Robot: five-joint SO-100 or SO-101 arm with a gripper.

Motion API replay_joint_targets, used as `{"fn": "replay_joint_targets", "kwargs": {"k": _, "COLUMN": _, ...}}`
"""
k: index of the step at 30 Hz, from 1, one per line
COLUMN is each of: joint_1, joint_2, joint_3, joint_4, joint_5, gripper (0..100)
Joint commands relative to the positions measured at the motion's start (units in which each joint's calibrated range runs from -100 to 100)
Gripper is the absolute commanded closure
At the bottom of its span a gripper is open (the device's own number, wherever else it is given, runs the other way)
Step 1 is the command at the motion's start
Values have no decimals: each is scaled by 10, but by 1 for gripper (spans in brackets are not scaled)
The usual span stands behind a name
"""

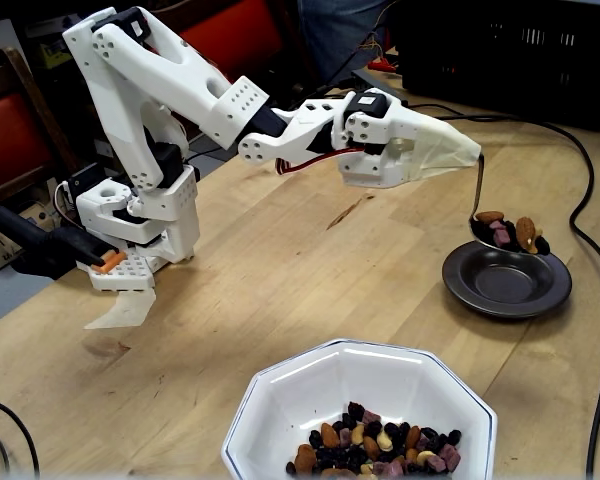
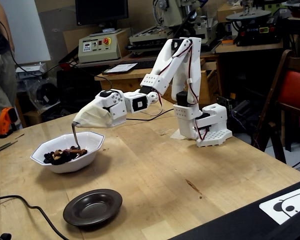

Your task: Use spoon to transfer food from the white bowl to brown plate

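My jaws (image 1: 458,152) are hidden under a cloth cover, so I cannot tell their grip, though the stiff spoon (image 1: 500,230) hangs from them. It's heaped with loose food (image 1: 510,229) (easily spilled) high up, still short of the brown plate (image 1: 507,284), well apart from the white bowl (image 1: 280,400).

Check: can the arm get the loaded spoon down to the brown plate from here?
Probably yes. The spoon with food hangs high up, still short of the brown plate on the bowl's side, nothing between them, and the plate is empty.
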Motion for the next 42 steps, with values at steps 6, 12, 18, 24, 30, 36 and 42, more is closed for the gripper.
{"fn": "replay_joint_targets", "kwargs": {"k": 6, "joint_1": -55, "joint_2": -39, "joint_3": -23, "joint_4": -5, "joint_5": 1, "gripper": 97}}
{"fn": "replay_joint_targets", "kwargs": {"k": 12, "joint_1": -78, "joint_2": -39, "joint_3": -23, "joint_4": -6, "joint_5": 1, "gripper": 97}}
{"fn": "replay_joint_targets", "kwargs": {"k": 18, "joint_1": -97, "joint_2": -39, "joint_3": -22, "joint_4": -6, "joint_5": 1, "gripper": 97}}
{"fn": "replay_joint_targets", "kwargs": {"k": 24, "joint_1": -101, "joint_2": -39, "joint_3": -22, "joint_4": -4, "joint_5": 1, "gripper": 97}}
{"fn": "replay_joint_targets", "kwargs": {"k": 30, "joint_1": -101, "joint_2": -38, "joint_3": -11, "joint_4": -3, "joint_5": 2, "gripper": 97}}
{"fn": "replay_joint_targets", "kwargs": {"k": 36, "joint_1": -94, "joint_2": -39, "joint_3": 49, "joint_4": -9, "joint_5": 2, "gripper": 97}}
{"fn": "replay_joint_targets", "kwargs": {"k": 42, "joint_1": -93, "joint_2": -38, "joint_3": 70, "joint_4": -9, "joint_5": 2, "gripper": 97}}
